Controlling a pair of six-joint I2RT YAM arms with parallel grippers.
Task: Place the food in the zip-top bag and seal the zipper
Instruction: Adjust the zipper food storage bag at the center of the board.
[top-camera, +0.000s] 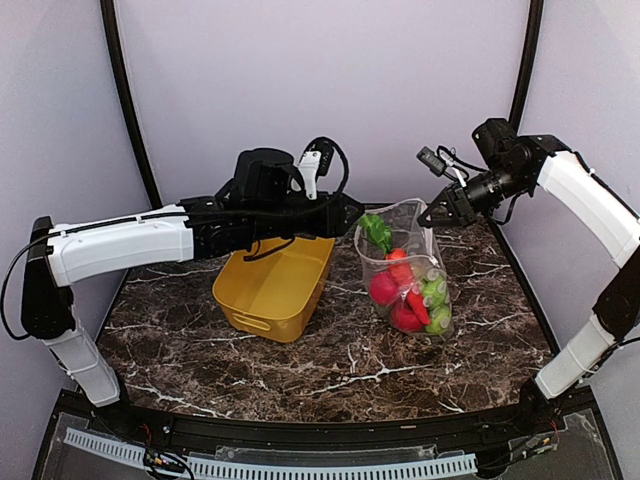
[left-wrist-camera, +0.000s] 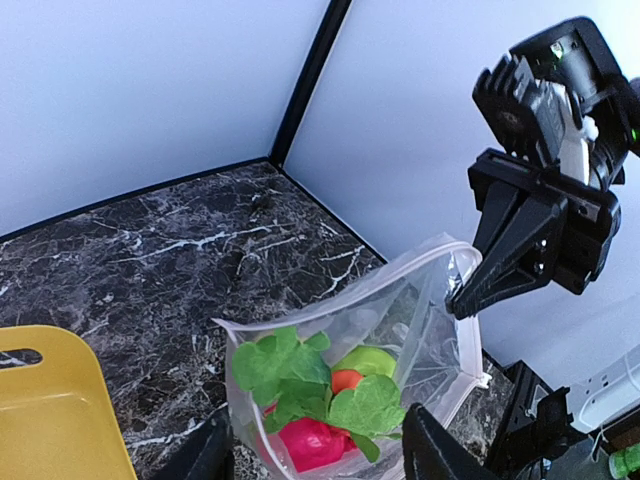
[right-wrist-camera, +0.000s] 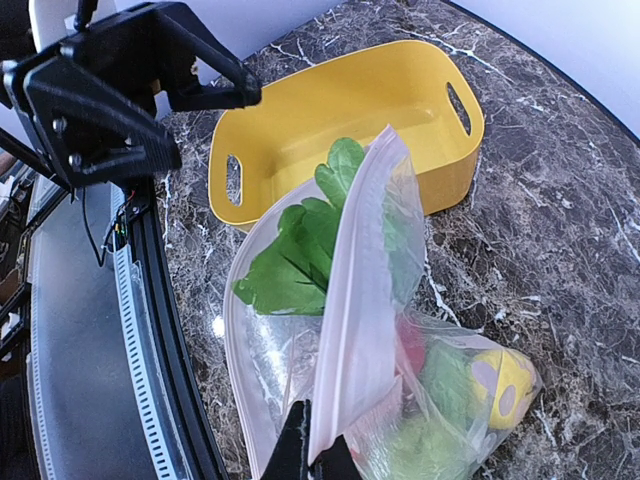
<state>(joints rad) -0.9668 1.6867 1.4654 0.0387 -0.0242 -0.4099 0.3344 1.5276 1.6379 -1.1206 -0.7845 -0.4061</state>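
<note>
The zip-top bag (top-camera: 405, 270) stands on the marble table with its mouth open upward. Inside is the food: leafy greens (left-wrist-camera: 290, 370) on top, a red fruit (left-wrist-camera: 310, 440), an orange piece (left-wrist-camera: 345, 380) and a lime-green piece (left-wrist-camera: 372, 358). My right gripper (top-camera: 432, 217) is shut on the bag's far mouth corner, pinching the zipper (right-wrist-camera: 365, 300) strip and holding it up. My left gripper (left-wrist-camera: 315, 425) is open just above the mouth's other side, the greens beyond its fingertips, holding nothing.
A yellow tub (top-camera: 275, 285) sits left of the bag under the left arm, and it looks empty. Dark frame posts and pale walls close in the back and sides. The table's right edge runs near the bag.
</note>
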